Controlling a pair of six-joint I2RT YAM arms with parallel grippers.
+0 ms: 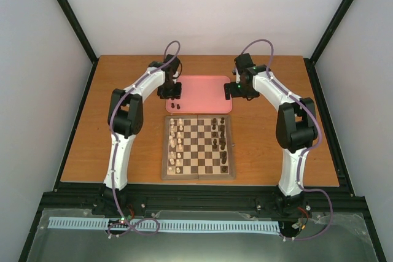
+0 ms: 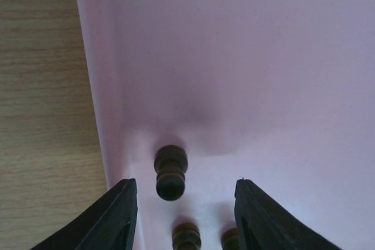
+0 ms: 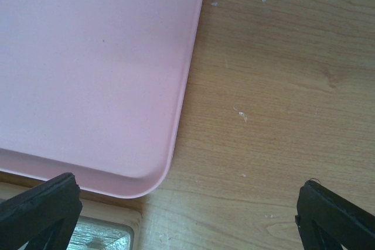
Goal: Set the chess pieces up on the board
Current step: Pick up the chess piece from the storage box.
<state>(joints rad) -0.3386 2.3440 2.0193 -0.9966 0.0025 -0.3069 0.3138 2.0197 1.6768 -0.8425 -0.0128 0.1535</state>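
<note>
Two white arms stand on the table (image 1: 270, 151), one at each side of the board (image 1: 198, 177).

The left arm (image 1: 126, 121) reaches to 12 o'clock, and the left fingers (image 1: 173, 95) hang over the 9 o'clock edge of the one pink tray (image 1: 202, 84). They are spread and pinch nothing. In the left wrist view three dark pieces (image 2: 171, 172) lie on the tray near its 9 o'clock wall. One lies just beyond the fingertips, in line with the gap between them and touching neither. The other two sit lower in that view, nearer the camera, half cut off by the frame. Whether these three stand upright or lie on their sides cannot be told. The top view shows only two dark specks at the tray's 7 o'clock corner.

The tray lies at 12 o'clock of the board, just beside it. On the board, cream pieces (image 1: 174, 145) fill two files along the 9 o'clock side, and more dark pieces stand in two files along the 3 o'clock side. Both sets are too small to count exactly.

The right arm (image 1: 295, 127) mirrors the left. The right fingers (image 1: 235, 90) hang at the tray's 3 o'clock edge, spread very wide and holding nothing. The right wrist view shows bare table between them, beside a rounded corner of the tray.
</note>
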